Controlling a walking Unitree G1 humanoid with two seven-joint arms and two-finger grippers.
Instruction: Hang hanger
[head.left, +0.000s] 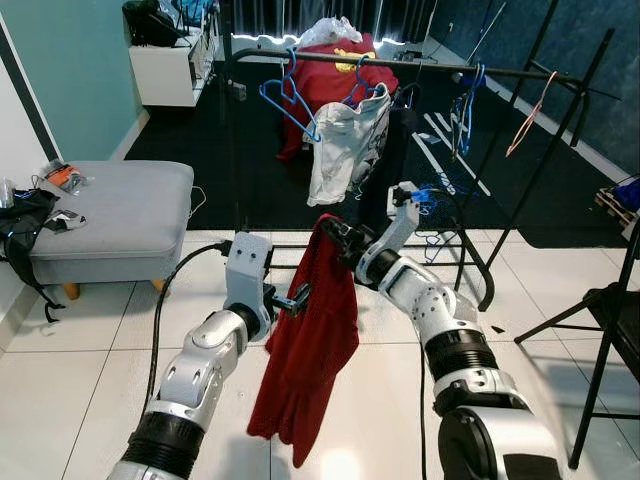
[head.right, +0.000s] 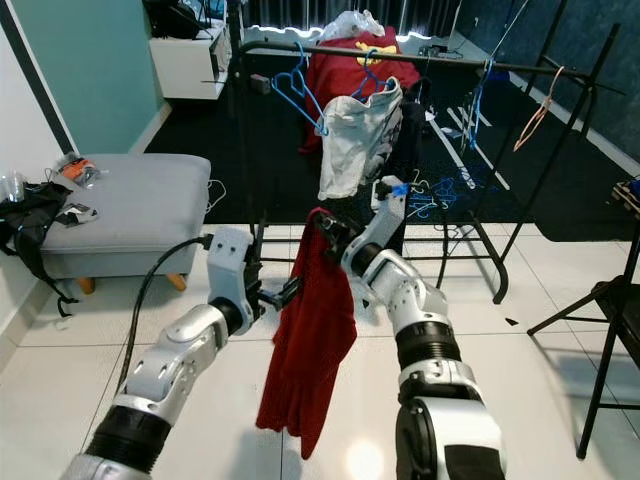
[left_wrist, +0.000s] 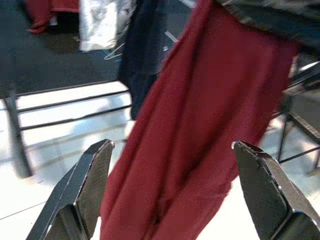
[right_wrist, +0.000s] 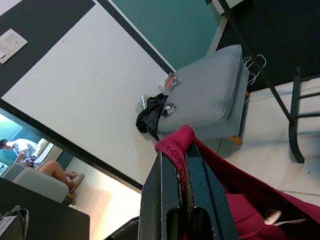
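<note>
A dark red garment (head.left: 310, 340) hangs down in front of me over the white tile floor. My right gripper (head.left: 330, 228) is shut on its top edge, and the right wrist view shows the pads (right_wrist: 181, 165) pinching a fold of red cloth. My left gripper (left_wrist: 175, 190) stands open beside the garment at mid height, with the cloth between and just past its fingers (left_wrist: 87, 185). Behind stands a black clothes rail (head.left: 420, 65) carrying an empty blue hanger (head.left: 285, 100), a white shirt (head.left: 345, 150) on a blue hanger and more hangers, with a red garment (head.left: 335, 80) behind it.
A grey ottoman (head.left: 120, 205) with small items stands at the left. A black folding stand (head.left: 600, 320) is at the right. The rail's base bars (head.left: 470, 270) and cables lie on the floor ahead. A person (right_wrist: 55, 172) sits far off.
</note>
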